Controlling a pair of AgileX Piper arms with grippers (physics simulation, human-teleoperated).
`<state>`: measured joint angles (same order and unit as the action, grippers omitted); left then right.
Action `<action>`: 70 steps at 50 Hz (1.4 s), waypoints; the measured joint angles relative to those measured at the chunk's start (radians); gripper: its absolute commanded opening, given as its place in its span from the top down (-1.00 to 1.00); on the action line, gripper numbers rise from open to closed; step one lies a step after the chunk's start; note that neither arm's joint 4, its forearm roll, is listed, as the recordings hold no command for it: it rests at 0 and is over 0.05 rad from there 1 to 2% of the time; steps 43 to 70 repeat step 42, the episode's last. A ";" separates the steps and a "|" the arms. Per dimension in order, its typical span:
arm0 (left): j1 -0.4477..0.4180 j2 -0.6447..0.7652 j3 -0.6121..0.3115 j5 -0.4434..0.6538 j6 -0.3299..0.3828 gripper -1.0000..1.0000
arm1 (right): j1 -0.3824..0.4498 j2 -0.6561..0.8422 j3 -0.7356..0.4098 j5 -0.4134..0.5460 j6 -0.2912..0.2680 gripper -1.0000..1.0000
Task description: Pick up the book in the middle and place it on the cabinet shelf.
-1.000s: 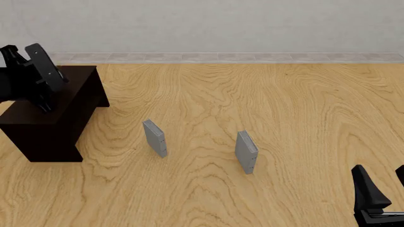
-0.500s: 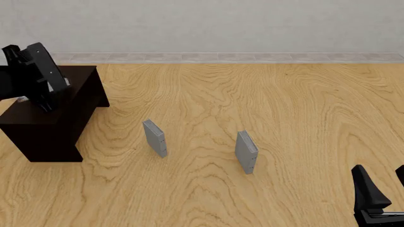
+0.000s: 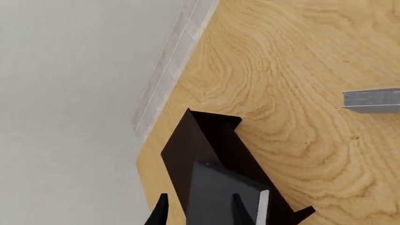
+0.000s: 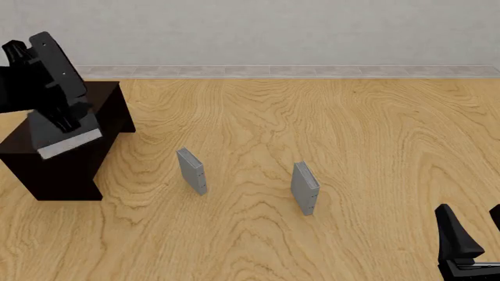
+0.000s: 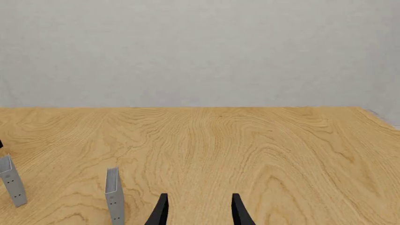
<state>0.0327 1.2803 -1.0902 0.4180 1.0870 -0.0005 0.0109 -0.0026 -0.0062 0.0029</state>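
Observation:
The book (image 4: 65, 136), dark-covered with white page edges, lies flat on top of the dark brown cabinet shelf (image 4: 62, 170) at the far left. My left gripper (image 4: 69, 123) hovers just above the book, open, with its fingers clear of it. In the left wrist view the book (image 3: 218, 192) lies on the cabinet (image 3: 200, 140) beyond my left gripper (image 3: 200, 213). My right gripper (image 4: 475, 231) is open and empty at the near right corner; it also shows in the right wrist view (image 5: 198, 211).
Two thin grey slabs stand upright on the wooden table: one left of the middle (image 4: 191, 170) and one at the middle (image 4: 305, 187). They also show in the right wrist view (image 5: 12, 180) (image 5: 113, 194). A grey wall runs along the table's far edge.
My left gripper has lifted off the cabinet top, and the book now shows lying flat there, let go. The right arm has not moved.

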 measured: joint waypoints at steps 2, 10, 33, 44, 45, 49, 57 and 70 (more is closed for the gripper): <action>-0.012 -0.012 -0.004 0.013 -0.010 -1.00 | 0.000 0.000 0.000 0.000 0.000 -1.00; -0.050 -0.050 -0.013 0.050 -0.038 -1.00 | 0.000 0.000 0.000 0.000 0.000 -1.00; -0.135 -0.094 -0.038 0.095 -0.123 -1.00 | 0.000 0.000 0.000 0.000 0.000 -1.00; -0.192 -0.105 -0.036 0.086 -0.194 -1.00 | 0.000 0.000 0.000 0.000 0.000 -1.00; -0.192 -0.105 -0.036 0.086 -0.194 -1.00 | 0.000 0.000 0.000 0.000 0.000 -1.00; -0.192 -0.105 -0.036 0.086 -0.194 -1.00 | 0.000 0.000 0.000 0.000 0.000 -1.00; -0.192 -0.105 -0.036 0.086 -0.194 -1.00 | 0.000 0.000 0.000 0.000 0.000 -1.00; -0.192 -0.105 -0.036 0.086 -0.194 -1.00 | 0.000 0.000 0.000 0.000 0.000 -1.00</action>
